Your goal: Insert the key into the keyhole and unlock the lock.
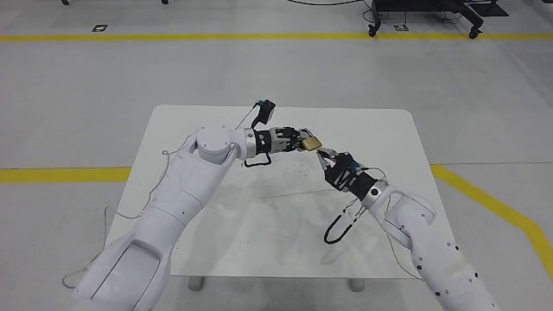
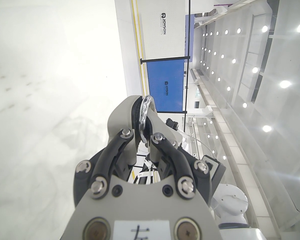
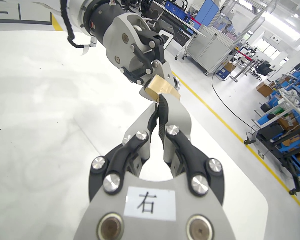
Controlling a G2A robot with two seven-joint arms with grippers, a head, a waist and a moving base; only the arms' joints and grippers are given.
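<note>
1. Grey floor is surrounding the table. One yellow line is crossing at 12 o'clock, and a second line is passing out at 9 and 3.
2. Table is showing white with rounded corners and faint scuffs under the arms.
3. Room behind is showing a framed cabinet and racks with blue bins. A black cable is lying on the floor at 12.
4. Left gripper is clenching on the silver shackle. It is carrying the brass lock in the air, just toward 1 o'clock from the table centre.
5. Lock is hanging clear of the table with its body end pointing toward 4 o'clock. Likely reason: it is presenting the keyhole to the other arm. The keyhole itself is hiding behind the fingers.
6. Right gripper is sitting at 4 o'clock of the lock, fingers pinching a thin dark piece, most likely the key.
7. Key tip is touching the lock's end face; I cannot tell how deep it is going in.
8. Judgement: insertion is starting or partly done, and the turn is not yet showing. Holding by the shackle is probably leaving the body free to wobble, so the twist is calling for steady alignment.
</note>
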